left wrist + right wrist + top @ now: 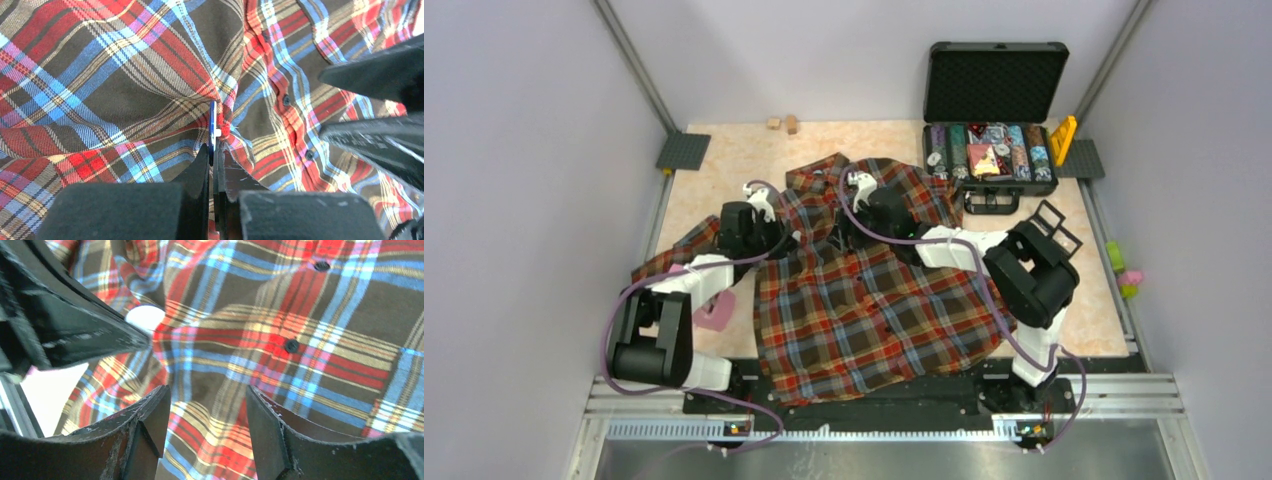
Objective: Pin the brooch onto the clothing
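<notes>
The plaid shirt (864, 300) lies spread on the table, collar to the back. In the left wrist view my left gripper (214, 150) is shut on the brooch (213, 120), a thin blue disc seen edge-on with a small white part, pressed against a bunched fold of the shirt (125, 90). My right gripper (205, 395) is open just above the shirt's button placket (292, 346), its jaws holding nothing. In the top view the left gripper (796, 238) and the right gripper (839, 236) face each other over the chest of the shirt.
An open black case (992, 140) with coloured items stands at the back right. A pink block (716, 316) lies by the left arm. Two small wooden blocks (782, 123) sit at the back. Small toys (1126, 272) lie past the right edge.
</notes>
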